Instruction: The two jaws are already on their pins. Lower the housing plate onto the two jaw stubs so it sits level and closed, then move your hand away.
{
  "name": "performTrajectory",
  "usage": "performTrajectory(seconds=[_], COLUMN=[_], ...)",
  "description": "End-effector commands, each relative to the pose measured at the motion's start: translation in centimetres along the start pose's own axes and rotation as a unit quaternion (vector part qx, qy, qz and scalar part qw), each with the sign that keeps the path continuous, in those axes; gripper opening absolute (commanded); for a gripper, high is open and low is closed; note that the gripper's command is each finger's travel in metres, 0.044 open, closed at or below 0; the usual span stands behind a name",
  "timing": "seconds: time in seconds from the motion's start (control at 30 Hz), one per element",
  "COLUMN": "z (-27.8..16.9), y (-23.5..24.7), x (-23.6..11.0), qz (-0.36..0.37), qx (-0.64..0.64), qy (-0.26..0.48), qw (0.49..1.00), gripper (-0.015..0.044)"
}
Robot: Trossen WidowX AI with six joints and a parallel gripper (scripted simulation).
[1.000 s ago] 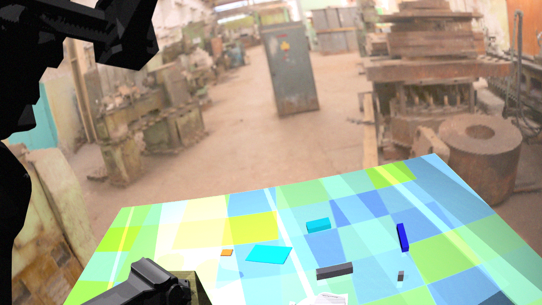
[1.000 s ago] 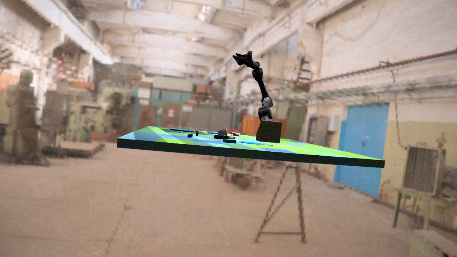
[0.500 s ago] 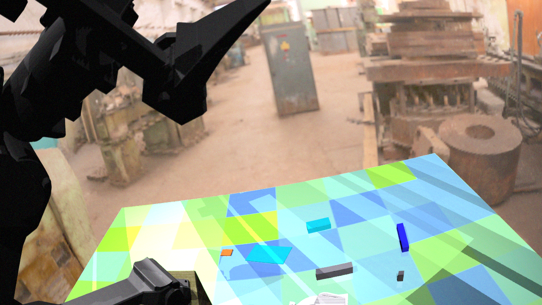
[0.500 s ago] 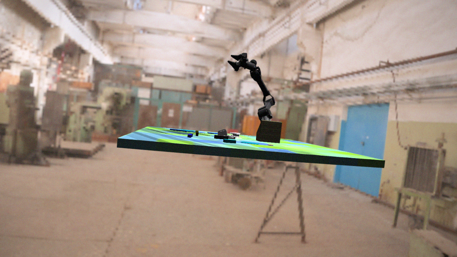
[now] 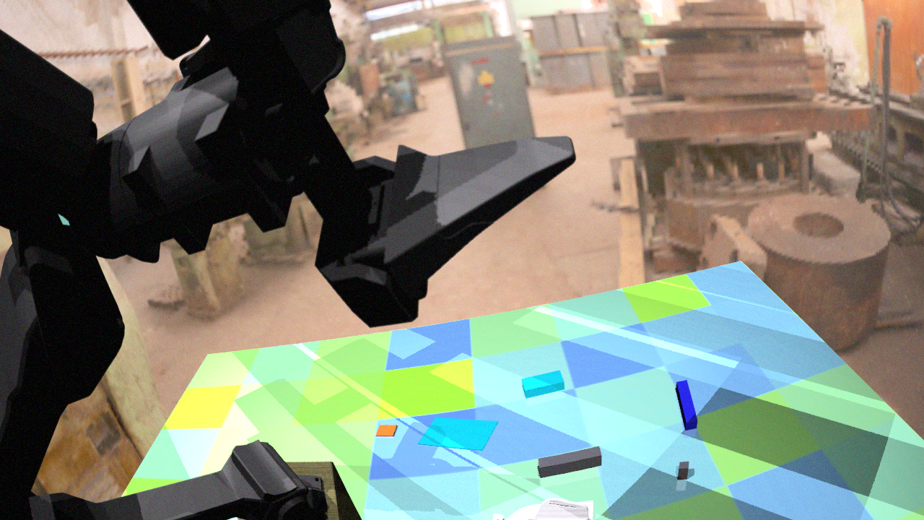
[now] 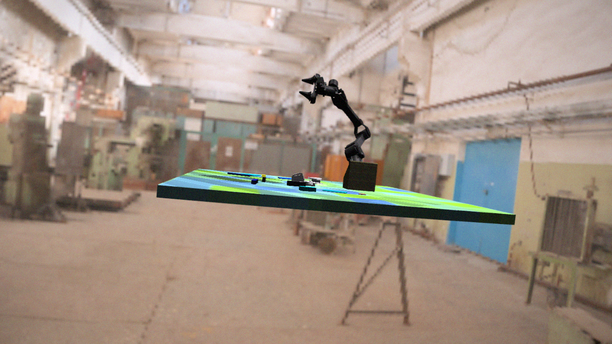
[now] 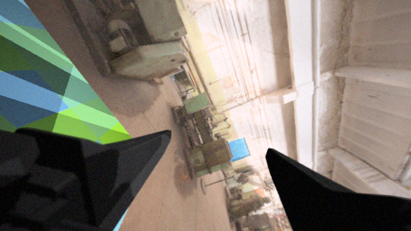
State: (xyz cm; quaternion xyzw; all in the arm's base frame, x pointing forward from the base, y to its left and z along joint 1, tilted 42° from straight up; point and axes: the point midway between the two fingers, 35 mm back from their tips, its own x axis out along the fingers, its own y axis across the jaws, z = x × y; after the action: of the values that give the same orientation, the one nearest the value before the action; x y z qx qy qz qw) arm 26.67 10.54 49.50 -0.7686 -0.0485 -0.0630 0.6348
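My gripper (image 6: pixel 301 86) (image 7: pixel 218 143) is open and empty, high above the table and pointing outward. In the top view one dark finger shows large. A white part (image 5: pixel 555 510) is cut off by the bottom edge of that view. In the exterior view a grey block-like part (image 6: pixel 297 176) stands over a low black part (image 6: pixel 295 183), with white pieces (image 6: pixel 315 179) beside it. I cannot tell which part is the housing plate or where the jaws, pins and stubs are. The wrist view shows none of these parts.
On the patterned table (image 5: pixel 762 381) (image 6: pixel 428 209) lie a cyan block (image 5: pixel 543 383), a flat cyan sheet (image 5: pixel 458 433), an orange square (image 5: pixel 386 430), a blue bar (image 5: pixel 686 405), a dark grey bar (image 5: pixel 569 461) and a small dark block (image 5: pixel 683 470). The arm's pedestal (image 6: pixel 360 176) stands beside them.
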Motion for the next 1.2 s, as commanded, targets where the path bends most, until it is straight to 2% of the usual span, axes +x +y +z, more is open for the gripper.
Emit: performTrajectory(seconds=[0.0,0.6,1.17], z=[-0.3,-3.3,-7.3], y=[1.9,9.0,16.1], x=[0.6,2.1,2.1], qz=[0.026,0.144,0.277], qx=[-0.038,-0.178,-0.291], qy=[0.009,0.052,0.073], qw=[0.999,0.972,0.913], gripper=[0.044,0.044,0.044])
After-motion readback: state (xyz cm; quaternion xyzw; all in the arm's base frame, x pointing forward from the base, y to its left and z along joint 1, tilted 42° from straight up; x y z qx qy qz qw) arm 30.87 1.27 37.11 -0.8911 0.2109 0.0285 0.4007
